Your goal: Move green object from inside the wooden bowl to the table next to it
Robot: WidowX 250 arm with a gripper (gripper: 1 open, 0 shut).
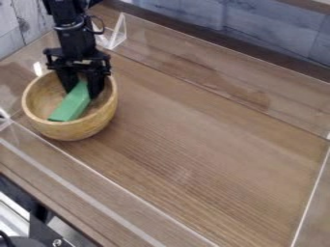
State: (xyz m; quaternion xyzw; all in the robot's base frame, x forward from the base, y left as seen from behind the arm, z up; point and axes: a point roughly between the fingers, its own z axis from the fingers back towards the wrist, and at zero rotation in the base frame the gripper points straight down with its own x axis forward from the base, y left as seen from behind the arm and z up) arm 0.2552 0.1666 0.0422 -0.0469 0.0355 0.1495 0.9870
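Gripping green rectangular block [71,100] in black fingers [80,81], inside round tan wooden bowl [100,120]. Next: lift past rim, then sideways to brown wood-grain surface [194,125].

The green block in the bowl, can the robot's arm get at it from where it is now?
Yes, most likely: the gripper is already down inside the bowl, right at the upper end of the green block, and the bowl's open top leaves the way free.

Bowl [103,118]: pale wood, smooth. Block [72,103]: plain green, matt. Tabletop [194,145]: brown wood grain, soft sheen. Edging [26,41]: clear, plastic-looking.
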